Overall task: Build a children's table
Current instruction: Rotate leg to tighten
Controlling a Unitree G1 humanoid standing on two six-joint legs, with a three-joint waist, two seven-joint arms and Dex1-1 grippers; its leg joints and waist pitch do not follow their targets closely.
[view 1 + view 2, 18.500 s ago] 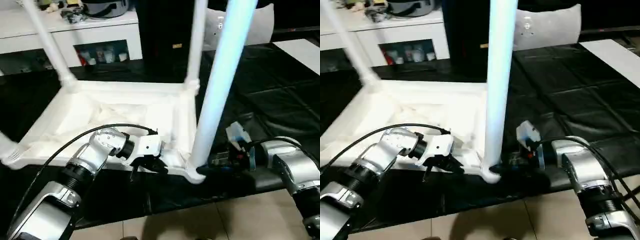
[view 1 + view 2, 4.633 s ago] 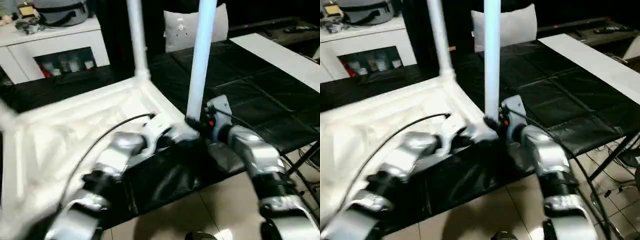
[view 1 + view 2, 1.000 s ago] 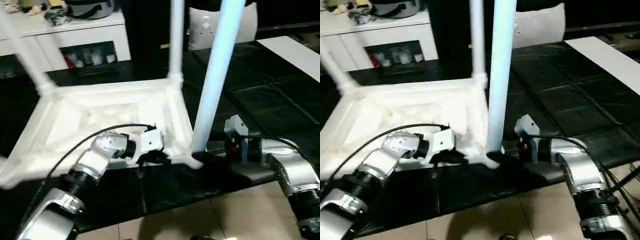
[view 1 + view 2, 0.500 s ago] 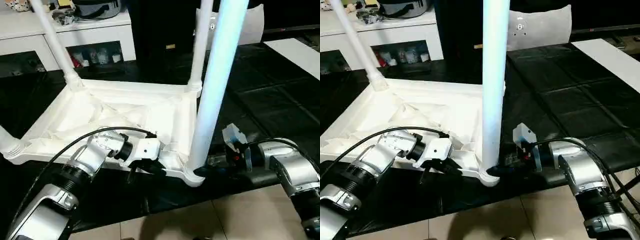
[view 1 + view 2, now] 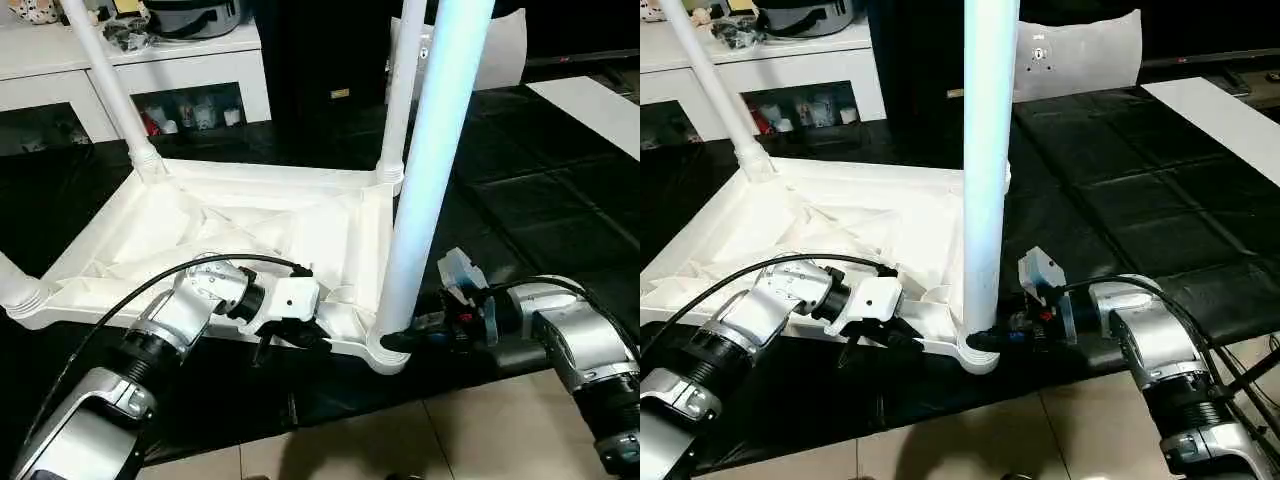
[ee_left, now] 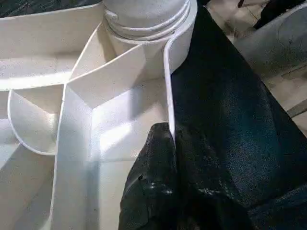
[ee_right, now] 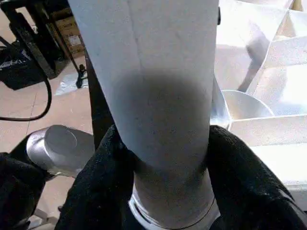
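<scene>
At lower centre, the right gripper clasps the upright white plastic leg just above its socket; the left gripper pinches the upturned white tabletop's rim.

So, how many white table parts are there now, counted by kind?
table top: 1
leg, standing in a corner socket: 4 (far left, far right, near right, near left)
Total: 5
</scene>
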